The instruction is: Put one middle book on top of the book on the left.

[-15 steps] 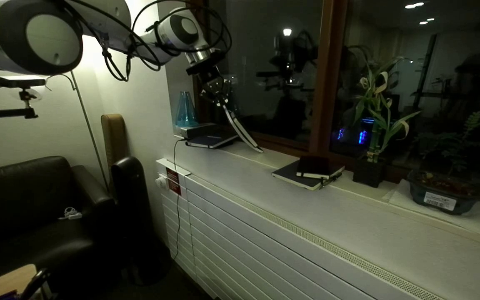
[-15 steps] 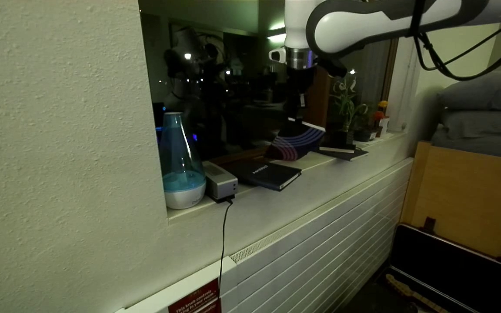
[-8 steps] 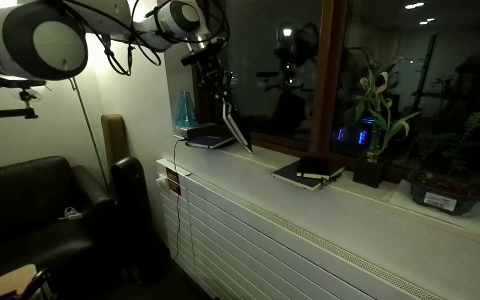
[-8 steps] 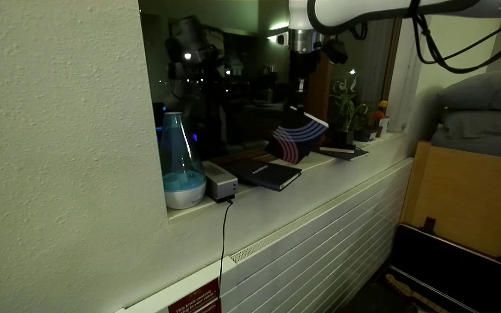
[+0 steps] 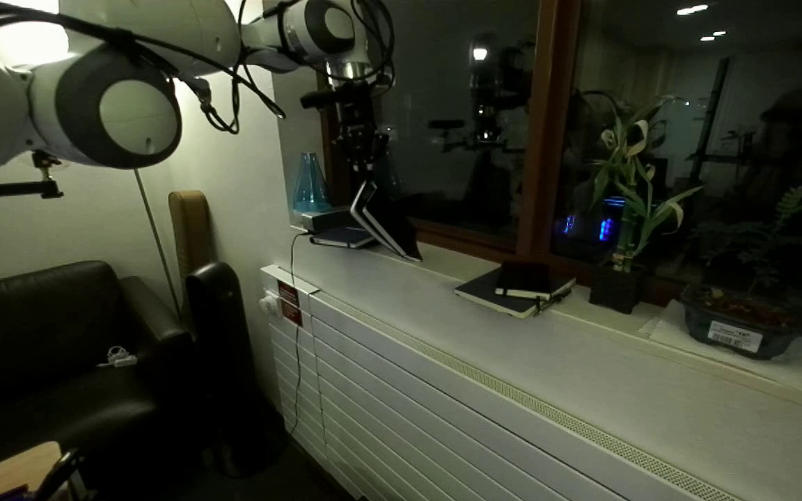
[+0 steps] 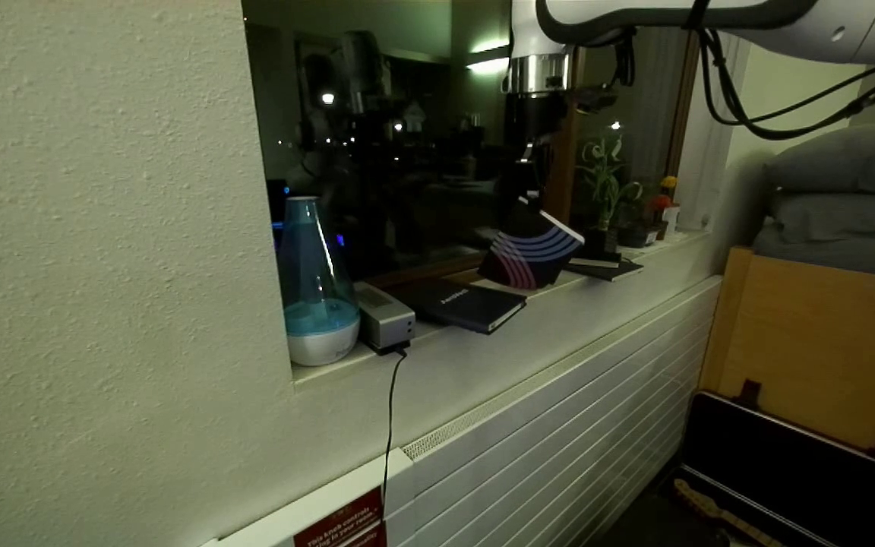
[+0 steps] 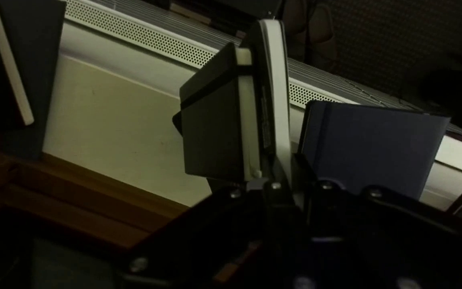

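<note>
My gripper [image 7: 287, 170] is shut on the edge of a dark striped book [image 6: 532, 249], which hangs tilted above the sill; its pages [image 7: 278, 80] show between the fingers in the wrist view. It also shows in an exterior view [image 5: 392, 223], its lower edge close to or on the sill. A smaller dark notebook with an elastic strap [image 7: 215, 124] lies beside it in the wrist view; I cannot tell whether it is held or only touching. The left book [image 6: 468, 302], dark blue, lies flat on the sill, and shows in the wrist view [image 7: 375, 148], apart from the gripper.
A grey box [image 6: 388, 315] and a blue humidifier [image 6: 320, 304] stand beyond the left book. A stack of dark notebooks [image 5: 488, 292] lies on the sill, then a bamboo pot [image 5: 615, 289] and a planter [image 5: 742, 327]. The window stands close behind the gripper.
The gripper has become more upright and the held book has turned, showing more of its dark cover. The book has shifted slightly. The left book has not moved.
</note>
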You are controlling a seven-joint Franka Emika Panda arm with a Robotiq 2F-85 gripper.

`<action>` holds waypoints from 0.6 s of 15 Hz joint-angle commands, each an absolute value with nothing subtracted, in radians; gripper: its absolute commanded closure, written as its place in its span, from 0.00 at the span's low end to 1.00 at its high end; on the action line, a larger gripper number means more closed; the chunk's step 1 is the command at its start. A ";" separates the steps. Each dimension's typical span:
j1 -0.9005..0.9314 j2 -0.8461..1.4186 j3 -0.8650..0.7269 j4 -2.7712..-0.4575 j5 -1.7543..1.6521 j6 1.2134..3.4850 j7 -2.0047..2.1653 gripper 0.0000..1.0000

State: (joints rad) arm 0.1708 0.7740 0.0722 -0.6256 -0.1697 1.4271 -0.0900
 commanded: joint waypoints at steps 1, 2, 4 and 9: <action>0.152 0.823 0.078 -0.532 -0.118 1.393 0.003 0.97; 0.151 0.830 0.075 -0.522 -0.120 1.401 0.022 0.97; 0.157 0.840 0.065 -0.504 -0.140 1.421 0.057 0.97; 0.193 0.858 0.000 -0.469 -0.233 1.514 0.119 0.97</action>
